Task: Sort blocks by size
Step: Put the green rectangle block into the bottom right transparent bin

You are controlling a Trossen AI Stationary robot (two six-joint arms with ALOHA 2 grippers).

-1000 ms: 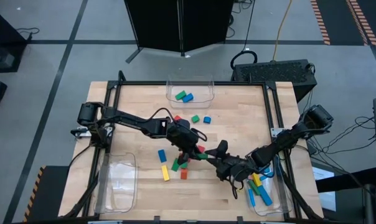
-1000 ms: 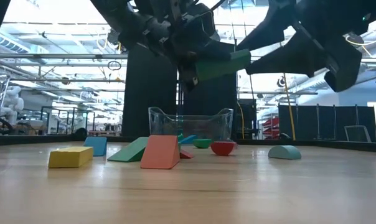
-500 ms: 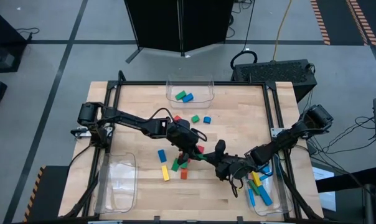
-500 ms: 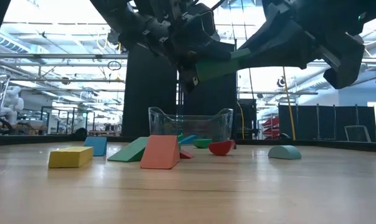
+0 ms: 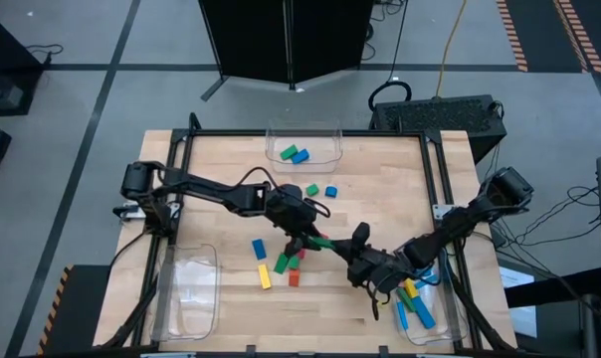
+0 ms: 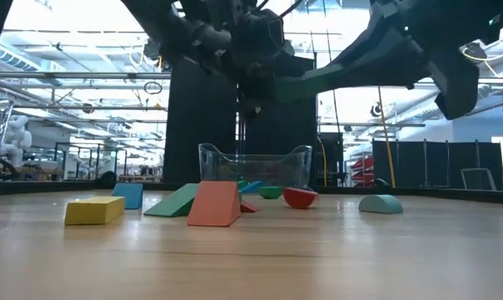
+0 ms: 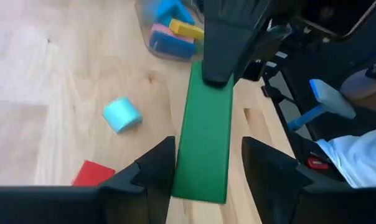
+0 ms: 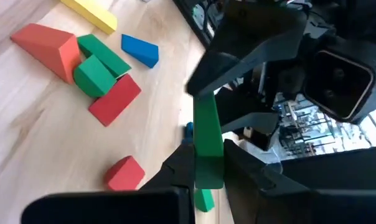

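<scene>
Worktop [image 5: 380, 179]: pale wood, carrying three clear bins: one at the far edge [image 5: 303, 146], one at the near left [image 5: 186, 293], one at the near right [image 5: 425, 308] already holding long bars.

Green bar [image 7: 203, 140]: a long, flat, rigid block held in the air above the middle of the worktop, between the two arms. Judged light and stiff with smooth painted faces, so it could slip under a weak pinch; best gripped across its narrow width near one end, which leaves the other end free for the second tool.

Right tool [image 8: 208, 167]: fingers pressed together on one end of the green bar.

Left tool [image 7: 203, 165]: fingers standing apart either side of the bar's other end, with gaps visible on both flanks; it appears to carry no load.

Loose blocks on the worktop: a cluster of red and green wedges [image 8: 82, 59] with a yellow bar [image 6: 94, 210] near centre-left; a blue piece [image 8: 140, 50] beside them; a cyan half-round [image 7: 122, 115] lying apart. All are small, solid and hard.
</scene>
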